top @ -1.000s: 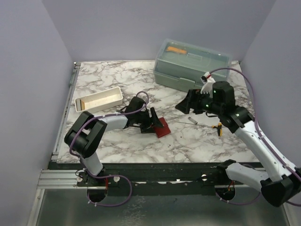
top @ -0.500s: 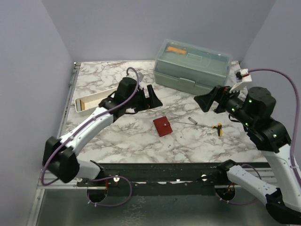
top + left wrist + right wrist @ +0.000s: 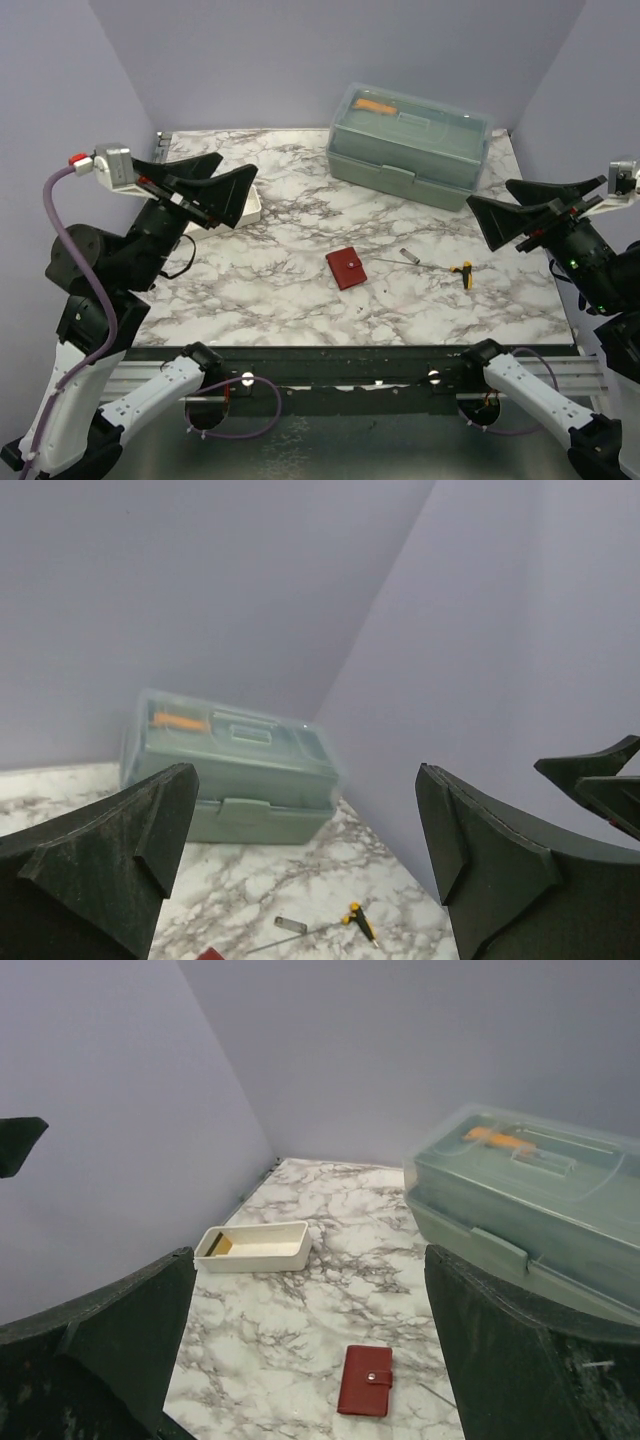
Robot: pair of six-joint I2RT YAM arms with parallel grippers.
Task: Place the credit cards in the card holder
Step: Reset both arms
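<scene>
Card holder (image 3: 346,268) lies shut with its snap fastened, flat on the surface (image 3: 280,300). It sits below and between the two grippers, well apart from both. No loose card shows beside it.

Left gripper (image 3: 214,182): jaws wide, nothing held, high off the surface.
Right gripper (image 3: 518,206): likewise wide and empty.

White tray (image 3: 260,1260), under the left gripper, has a tan-gold item at one end. It may be a card; too small to tell.

Judgement: loading looks finished. If that item is a card, one is left.
</scene>
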